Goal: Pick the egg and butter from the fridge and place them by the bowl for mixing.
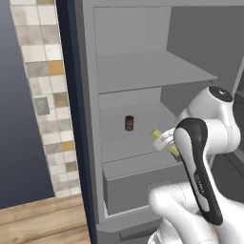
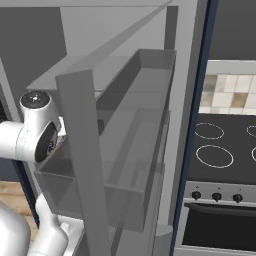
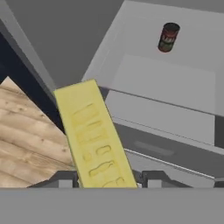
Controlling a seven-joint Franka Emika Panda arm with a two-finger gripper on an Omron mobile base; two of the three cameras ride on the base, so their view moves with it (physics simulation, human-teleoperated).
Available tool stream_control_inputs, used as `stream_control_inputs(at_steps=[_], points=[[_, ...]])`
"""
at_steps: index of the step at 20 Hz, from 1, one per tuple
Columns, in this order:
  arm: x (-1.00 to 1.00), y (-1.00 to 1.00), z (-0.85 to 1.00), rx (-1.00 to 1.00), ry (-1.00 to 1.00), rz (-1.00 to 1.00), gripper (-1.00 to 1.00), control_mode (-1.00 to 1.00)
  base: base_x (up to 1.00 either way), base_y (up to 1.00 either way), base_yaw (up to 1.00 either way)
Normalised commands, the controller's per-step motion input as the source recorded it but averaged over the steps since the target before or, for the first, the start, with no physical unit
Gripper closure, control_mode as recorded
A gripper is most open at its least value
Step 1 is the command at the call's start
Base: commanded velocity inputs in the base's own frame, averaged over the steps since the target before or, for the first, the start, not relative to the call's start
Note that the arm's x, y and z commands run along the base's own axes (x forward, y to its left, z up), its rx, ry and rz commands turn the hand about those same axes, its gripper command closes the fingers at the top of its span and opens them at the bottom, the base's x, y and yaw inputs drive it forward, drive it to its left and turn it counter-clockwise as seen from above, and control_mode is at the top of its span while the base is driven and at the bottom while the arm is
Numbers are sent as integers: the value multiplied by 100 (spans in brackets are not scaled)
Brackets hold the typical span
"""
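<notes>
One red can [image 3: 168, 37] alone on fridge [image 1: 143, 76] shelf; jaws clamp butter [image 3: 94, 135].

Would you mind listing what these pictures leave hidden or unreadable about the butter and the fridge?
- Butter: its lower end is cut off by the bottom of the hand view; in the left base view the arm covers most of it.
- Gripper: its fingertips barely show beside the butter in the hand view.
- Fridge shelves: screened by the door bins in the right base view.
- Can: label too small to read.
</notes>
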Motion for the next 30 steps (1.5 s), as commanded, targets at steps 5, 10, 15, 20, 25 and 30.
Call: stream_control_inputs(at_steps=[5, 10, 15, 20, 25, 30], points=[[-11, 8, -7, 0, 5, 2, 100, 100, -73, 53, 31], [0, 0, 0, 0, 0, 0, 100, 100, -17, 100, 63], [0, 0, 0, 0, 0, 0, 100, 100, -1, 86, 78], [0, 0, 0, 0, 0, 0, 100, 100, 0, 80, 79], [0, 0, 0, 0, 0, 0, 100, 100, 7, 71, 76], [0, 0, 0, 0, 0, 0, 100, 100, 53, 62, 64]])
